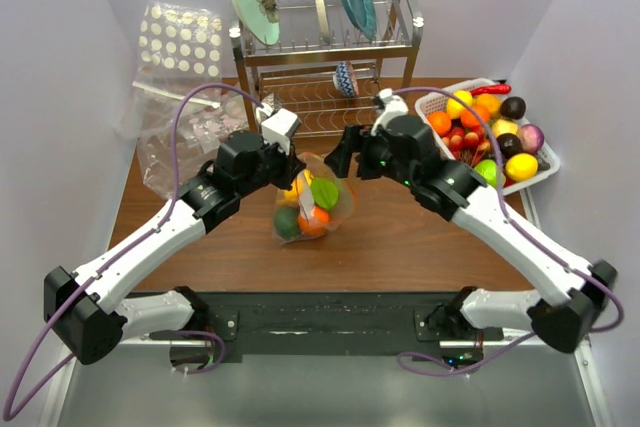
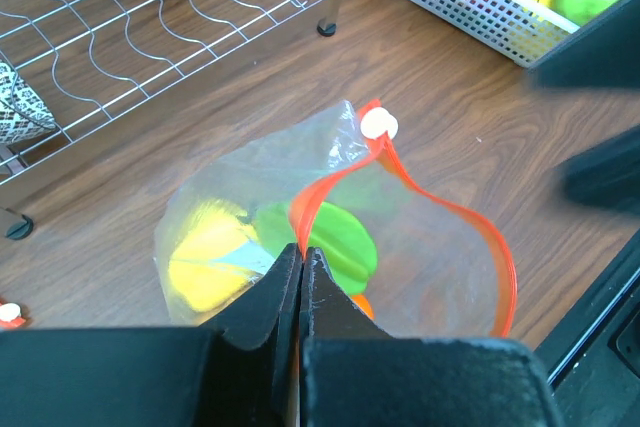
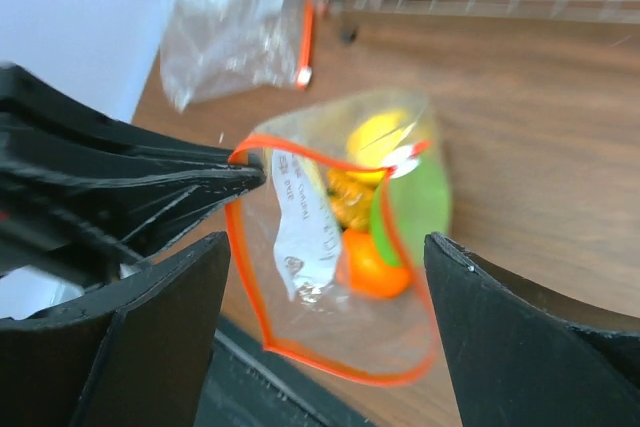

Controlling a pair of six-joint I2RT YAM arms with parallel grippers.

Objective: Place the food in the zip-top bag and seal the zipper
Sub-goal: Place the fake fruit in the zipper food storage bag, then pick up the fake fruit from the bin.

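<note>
The zip-top bag [image 1: 312, 202] stands on the wooden table between my two arms with its mouth held open. Inside lies food: a yellow piece [image 2: 205, 257], a bright green piece [image 2: 335, 237] and an orange piece [image 3: 375, 262]. My left gripper [image 2: 300, 252] is shut on the orange-red zipper [image 2: 440, 202] at the bag's rim. The white slider [image 2: 379, 125] sits at the zipper's far end. My right gripper [image 3: 325, 247] hangs open above the bag's mouth, touching nothing, and shows in the top view [image 1: 340, 155] just right of the bag.
A white basket [image 1: 425, 102] with several more toy fruits stands at the back right. A metal dish rack [image 1: 330, 47] with plates fills the back middle. A dotted clear bag [image 1: 180, 42] and a small speckled pouch [image 1: 185, 142] lie at the back left.
</note>
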